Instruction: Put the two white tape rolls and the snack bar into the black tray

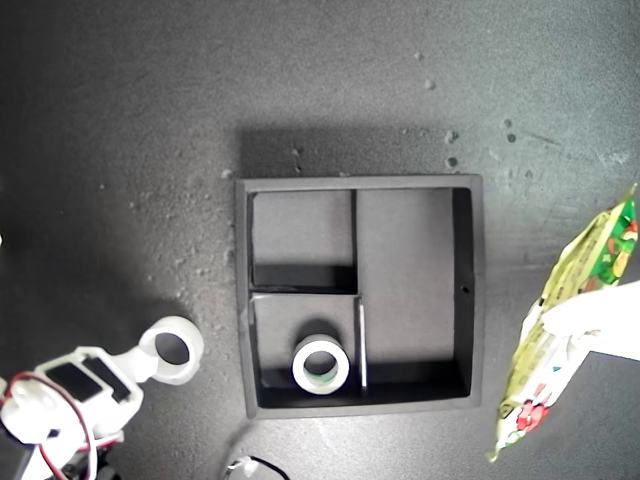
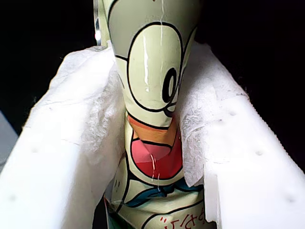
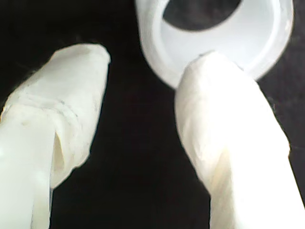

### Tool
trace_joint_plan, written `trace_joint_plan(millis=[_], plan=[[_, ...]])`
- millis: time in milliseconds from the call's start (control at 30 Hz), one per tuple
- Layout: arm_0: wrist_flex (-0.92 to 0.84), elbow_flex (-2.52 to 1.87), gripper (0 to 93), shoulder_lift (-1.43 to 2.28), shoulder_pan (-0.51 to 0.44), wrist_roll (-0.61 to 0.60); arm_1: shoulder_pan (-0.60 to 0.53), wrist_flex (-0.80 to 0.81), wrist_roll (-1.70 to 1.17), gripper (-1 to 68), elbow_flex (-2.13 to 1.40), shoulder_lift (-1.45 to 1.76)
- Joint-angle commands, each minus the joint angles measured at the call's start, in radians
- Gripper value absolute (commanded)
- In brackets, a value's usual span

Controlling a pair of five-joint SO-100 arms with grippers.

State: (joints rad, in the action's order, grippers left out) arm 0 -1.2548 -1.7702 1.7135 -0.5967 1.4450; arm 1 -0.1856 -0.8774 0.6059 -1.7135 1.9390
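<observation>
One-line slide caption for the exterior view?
One tape roll sits in the black tray; my second gripper reaches the other roll outside, my first gripper holds the snack bar.

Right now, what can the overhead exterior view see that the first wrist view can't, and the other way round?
Only the exterior view shows the square matte-black tray, a white tape ring in one of its small compartments, and a second white ring outside the tray by my second gripper. Only the first wrist view shows the cartoon face printed on the wrapper. Both show the long green-and-white snack packet clamped in my first gripper.
</observation>
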Motion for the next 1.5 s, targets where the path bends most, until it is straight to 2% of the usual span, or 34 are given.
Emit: trace_joint_plan(millis=[0, 333, 500, 567, 667, 767, 833, 933, 1033, 1100, 1267, 1467], plan=[[0.034, 0.008, 11.9, -0.032, 0.025, -0.014, 0.009, -0.074, -0.089, -0.5, 0.21, -0.135], [0.1, 0.026, 13.3, -0.137, 0.04, -0.012, 0.029, -0.051, -0.078, -0.5, 0.249, -0.229], [0.126, 0.029, 13.6, -0.199, 0.04, 0.0, 0.034, 0.081, -0.058, -0.5, 0.153, -0.235], [0.127, 0.029, 10.9, -0.216, 0.041, 0.011, 0.038, 0.138, -0.044, -0.5, 0.126, -0.262], [0.129, 0.018, 0.1, -0.222, 0.054, 0.031, 0.04, 0.172, -0.043, -0.3, 0.15, -0.341], [0.094, 0.009, 0.0, -0.169, 0.069, 0.014, 0.04, 0.175, -0.043, -0.3, 0.204, -0.425], [0.006, 0.035, 0.0, -0.094, 0.087, 0.0, 0.04, 0.176, -0.041, -0.2, 0.213, -0.454], [-0.161, 0.135, 0.0, 0.035, 0.141, -0.06, 0.04, 0.199, -0.038, 1.9, 0.178, -0.459], [-0.282, 0.293, 0.0, 0.104, 0.233, -0.183, 0.031, 0.236, -0.037, 13.9, 0.126, -0.459], [-0.293, 0.379, 0.0, 0.115, 0.301, -0.287, 0.021, 0.256, -0.029, 16.2, 0.095, -0.459], [-0.279, 0.535, 0.0, 0.006, 0.423, -0.437, -0.015, 0.196, -0.028, 18.5, 0.098, -0.456], [-0.278, 0.808, 0.0, -0.319, 0.437, -0.518, -0.037, 0.018, -0.021, 18.6, 0.25, -0.443]])
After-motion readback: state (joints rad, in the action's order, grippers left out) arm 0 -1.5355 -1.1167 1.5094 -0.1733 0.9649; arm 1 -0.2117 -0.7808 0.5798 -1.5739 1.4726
